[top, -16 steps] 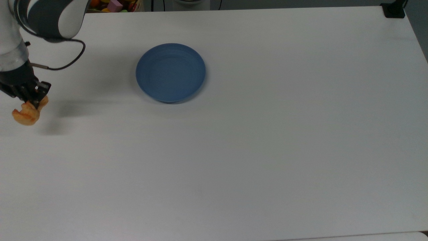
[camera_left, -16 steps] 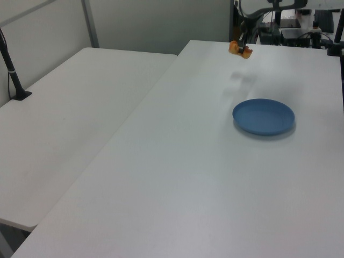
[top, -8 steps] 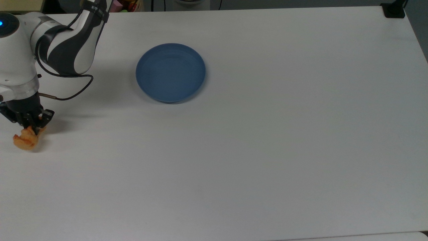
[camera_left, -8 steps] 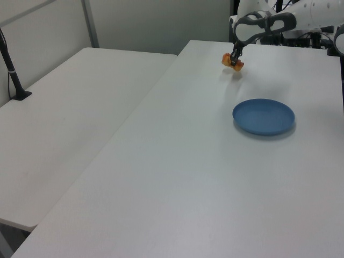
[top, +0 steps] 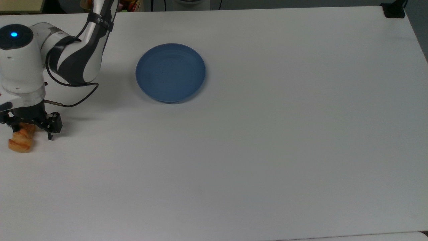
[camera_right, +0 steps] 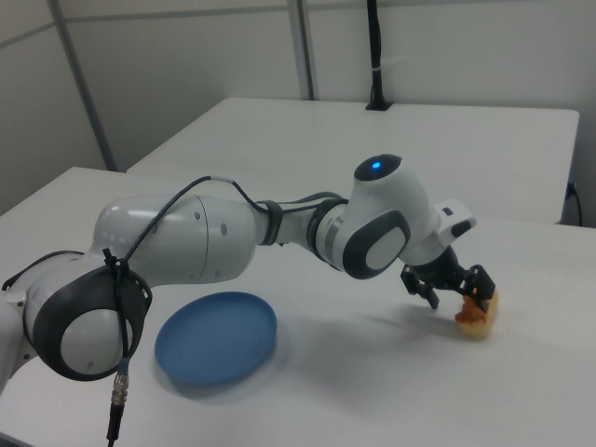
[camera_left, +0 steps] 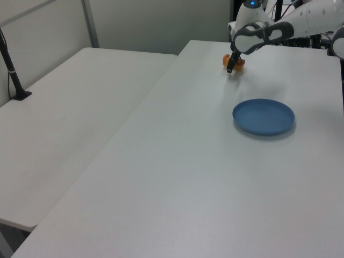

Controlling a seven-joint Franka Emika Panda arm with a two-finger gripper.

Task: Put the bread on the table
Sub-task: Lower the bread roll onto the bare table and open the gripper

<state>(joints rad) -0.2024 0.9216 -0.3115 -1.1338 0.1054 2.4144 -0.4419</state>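
The bread (top: 20, 142) is a golden ridged loaf lying on the white table (top: 267, 150) at the top view's far left edge. My gripper (top: 30, 131) hangs just over its near end, open, with one black finger on each side of the loaf. The left view has the bread (camera_left: 238, 61) at the table's (camera_left: 188, 161) far end, partly behind the gripper (camera_left: 234, 64). In the right view the bread (camera_right: 479, 318) rests on the table (camera_right: 372, 382) just below the open gripper (camera_right: 458, 296).
An empty blue plate (top: 170, 72) (camera_left: 263, 116) (camera_right: 216, 337) sits right of the arm in the top view. A second white table (camera_left: 64, 107) with a black post (camera_left: 11, 64) adjoins. A black clamp (top: 394, 10) occupies the top view's upper right corner.
The gripper carried the bread down and forward to the table, then opened. The loaf now lies flat on the surface, released.
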